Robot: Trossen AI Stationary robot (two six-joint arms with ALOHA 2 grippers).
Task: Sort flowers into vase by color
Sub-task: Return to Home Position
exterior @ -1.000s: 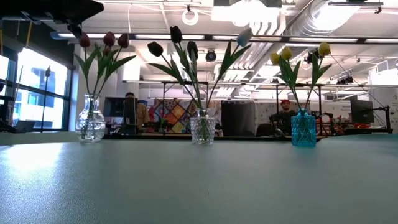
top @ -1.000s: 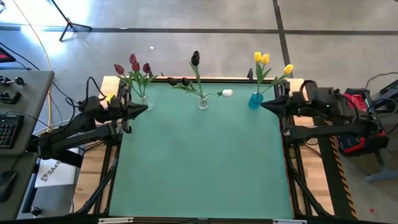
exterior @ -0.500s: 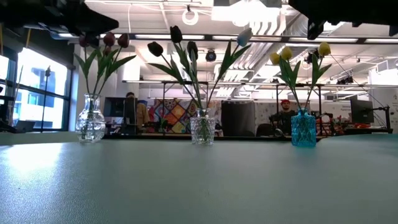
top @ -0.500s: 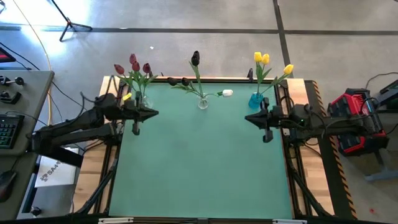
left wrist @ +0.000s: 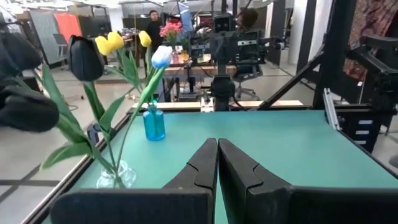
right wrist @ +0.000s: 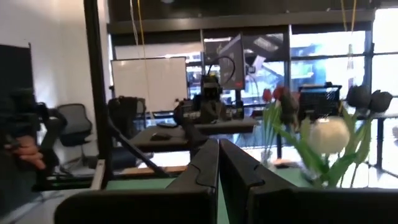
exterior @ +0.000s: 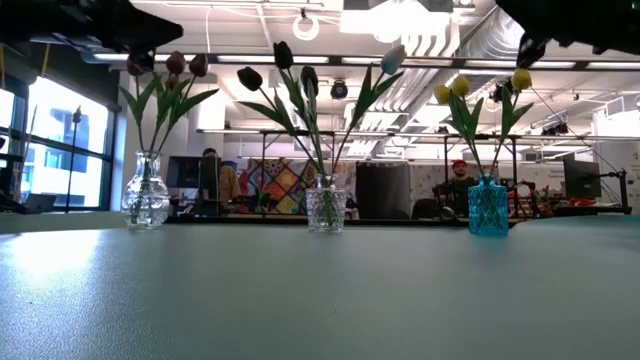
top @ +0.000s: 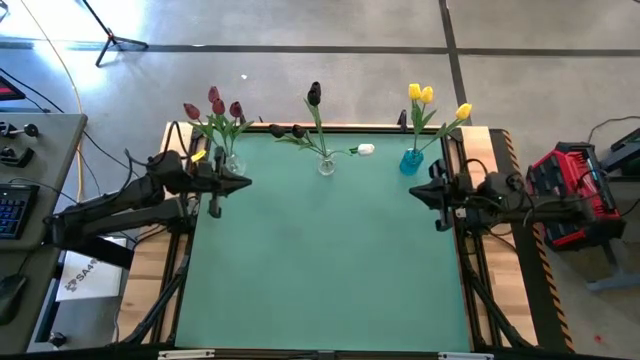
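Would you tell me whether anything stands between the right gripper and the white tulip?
Nothing visible does. The right gripper, fingers shut, hangs over the table at its right edge; only bare top lies between it and the white tulip. The blue vase stands just off that line.

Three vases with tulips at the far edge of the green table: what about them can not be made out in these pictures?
- High view: the clear glass middle vase is too small to count its stems.
- Low view: the dark left arm overlaps one dark red tulip head.
- Left wrist view: two black tulip heads are blurred, cut by the picture's edge.
- Right wrist view: the white tulip head is blurred.
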